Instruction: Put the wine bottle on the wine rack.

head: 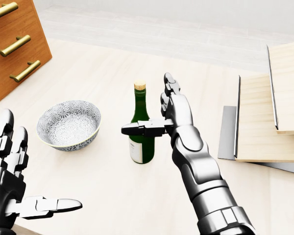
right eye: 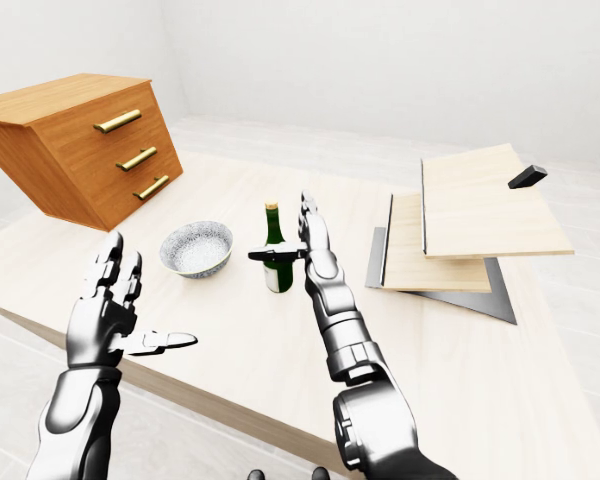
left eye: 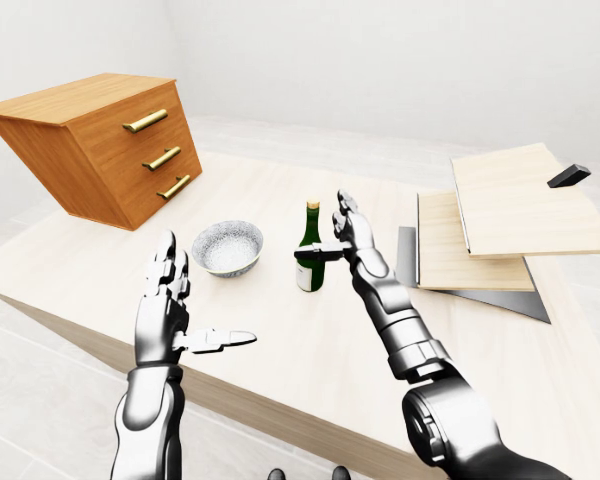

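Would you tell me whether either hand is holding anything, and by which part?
Nothing is held: the right hand stands open beside the wine bottle, and the left hand is open.

Pale wood table in a bare white room

A light table (left eye: pixel 310 350) fills the view under even light, with white walls and a pale tiled floor (left eye: pixel 40 440) beyond. A wooden chest of 3 brass-handled drawers (left eye: pixel 105 145) sits tilted on the table's upper left.
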Motion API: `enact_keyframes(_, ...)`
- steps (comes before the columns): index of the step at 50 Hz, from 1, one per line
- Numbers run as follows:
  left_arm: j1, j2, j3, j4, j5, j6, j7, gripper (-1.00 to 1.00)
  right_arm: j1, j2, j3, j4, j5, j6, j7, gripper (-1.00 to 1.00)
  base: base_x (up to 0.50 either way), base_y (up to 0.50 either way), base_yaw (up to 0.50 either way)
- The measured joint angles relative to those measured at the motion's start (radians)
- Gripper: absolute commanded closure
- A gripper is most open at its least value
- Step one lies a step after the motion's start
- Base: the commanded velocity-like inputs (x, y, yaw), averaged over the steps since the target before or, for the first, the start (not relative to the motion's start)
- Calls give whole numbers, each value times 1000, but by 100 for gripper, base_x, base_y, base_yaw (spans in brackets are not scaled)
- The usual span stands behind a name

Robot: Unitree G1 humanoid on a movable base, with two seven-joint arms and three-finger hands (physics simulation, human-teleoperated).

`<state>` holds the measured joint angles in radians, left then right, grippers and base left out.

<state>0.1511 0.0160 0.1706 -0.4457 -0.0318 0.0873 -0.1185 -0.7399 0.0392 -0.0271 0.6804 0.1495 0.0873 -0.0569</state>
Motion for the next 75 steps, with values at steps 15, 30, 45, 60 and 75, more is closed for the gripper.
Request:
enact_keyframes(15, -2, 0, -1, 12, 1, 0, 0, -100, -81, -15, -12, 123, 6, 0, -4, -100, 0, 0, 0)
enact_keyframes(30, -6, 0, -3, 32, 2, 0, 4, -100, -130, -12, -11, 163, 6, 0, -7, -100, 0, 0, 0)
enact_keyframes(45, 5, 1, 2, 17, -4, 0, 1, -100, -168, -8, -11, 198, 1, 0, -8, -100, 0, 0, 0)
enact_keyframes(60, 7, 1, 8, 4, -6, 0, -2, -100, -210, -6, -15, 232, 6, 0, -5, -100, 0, 0, 0)
enact_keyframes(75, 9, -1, 12, -1, -8, 0, -4, -100, -223, -5, -11, 243, 6, 0, -4, 100, 0, 0, 0)
